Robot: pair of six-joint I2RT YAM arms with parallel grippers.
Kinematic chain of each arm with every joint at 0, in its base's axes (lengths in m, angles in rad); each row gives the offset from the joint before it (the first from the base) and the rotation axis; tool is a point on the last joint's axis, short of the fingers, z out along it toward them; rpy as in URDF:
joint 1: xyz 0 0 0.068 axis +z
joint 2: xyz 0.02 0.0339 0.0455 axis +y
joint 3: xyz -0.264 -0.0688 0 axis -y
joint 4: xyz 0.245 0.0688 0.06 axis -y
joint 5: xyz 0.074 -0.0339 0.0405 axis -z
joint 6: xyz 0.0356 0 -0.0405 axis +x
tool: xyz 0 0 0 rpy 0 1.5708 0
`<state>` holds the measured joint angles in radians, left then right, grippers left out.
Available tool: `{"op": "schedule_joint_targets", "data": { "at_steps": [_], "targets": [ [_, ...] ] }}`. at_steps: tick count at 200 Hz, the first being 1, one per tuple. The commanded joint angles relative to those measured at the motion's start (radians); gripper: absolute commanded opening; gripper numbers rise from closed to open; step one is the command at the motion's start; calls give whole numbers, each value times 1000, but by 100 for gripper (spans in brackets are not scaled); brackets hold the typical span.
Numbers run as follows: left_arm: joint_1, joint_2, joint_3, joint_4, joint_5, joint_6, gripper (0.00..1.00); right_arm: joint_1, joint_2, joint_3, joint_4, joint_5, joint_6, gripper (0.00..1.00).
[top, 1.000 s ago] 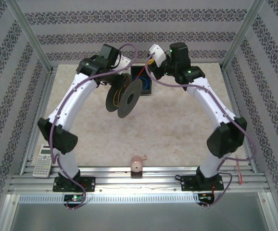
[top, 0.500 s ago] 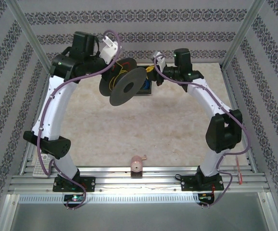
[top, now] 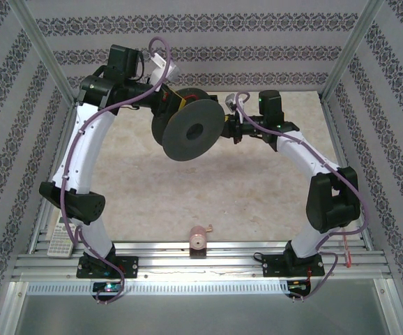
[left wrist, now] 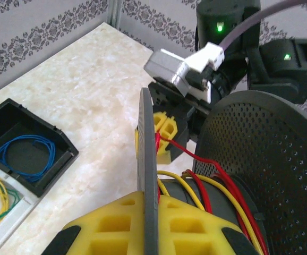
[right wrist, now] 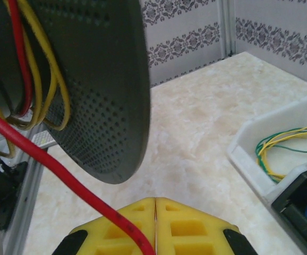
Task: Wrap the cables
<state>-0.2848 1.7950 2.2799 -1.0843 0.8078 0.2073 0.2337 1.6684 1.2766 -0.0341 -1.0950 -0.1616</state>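
A dark grey perforated spool hangs above the table's far middle, one flange facing up at the top camera. My left gripper is shut on the thin edge of one flange, yellow pads on either side. Red and yellow wires are wound on the core. The red cable runs taut from the core to my right gripper, which is shut on it just right of the spool. In the left wrist view the right gripper's yellow fingertips sit right behind the flange.
A black box holds a blue wire coil. Beside it, a white tray holds a yellow-green coil. A calculator lies at the front left rail. A pink roll stands at the front edge.
The left arm lifted and turned the spool, which now faces the camera and sits further right. The right gripper came down and nearer, keeping the red cable.
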Motion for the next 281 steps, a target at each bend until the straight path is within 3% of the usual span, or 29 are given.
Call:
{"op": "schedule_joint_targets", "data": {
  "at_steps": [1, 48, 72, 95, 129, 159, 180, 202, 229, 262, 281],
  "targets": [
    [31, -78, 31, 193, 198, -120, 0, -16, -3, -62, -62, 22, 22, 0],
    [33, -96, -35, 325, 142, -202, 0, -16, -42, -161, 134, 10, 158, 3],
    [32, -110, -79, 391, 142, -235, 0, -12, -36, -199, 279, 1, 268, 16],
    [33, -109, -82, 406, 142, -246, 0, -2, -20, -204, 343, 12, 319, 22],
    [34, -108, -83, 408, 140, -249, 0, 7, -13, -202, 384, 28, 349, 18],
    [35, -102, -82, 404, 147, -249, 0, -16, -44, -217, 383, 40, 355, 21],
    [38, -97, -81, 400, 144, -252, 0, -62, -89, -247, 383, 37, 367, 31],
    [37, -89, -82, 380, 118, -246, 0, -105, -166, -274, 316, 49, 338, 58],
    [29, -77, -85, 296, 8, -206, 0, -134, -300, -268, 149, 122, 254, 75],
    [-24, -62, -135, 188, -317, -123, 0, -126, -431, -163, -49, 189, 218, 86],
    [-58, -61, -188, 182, -459, -90, 0, -110, -442, -85, -100, 191, 286, 90]
  ]
}}
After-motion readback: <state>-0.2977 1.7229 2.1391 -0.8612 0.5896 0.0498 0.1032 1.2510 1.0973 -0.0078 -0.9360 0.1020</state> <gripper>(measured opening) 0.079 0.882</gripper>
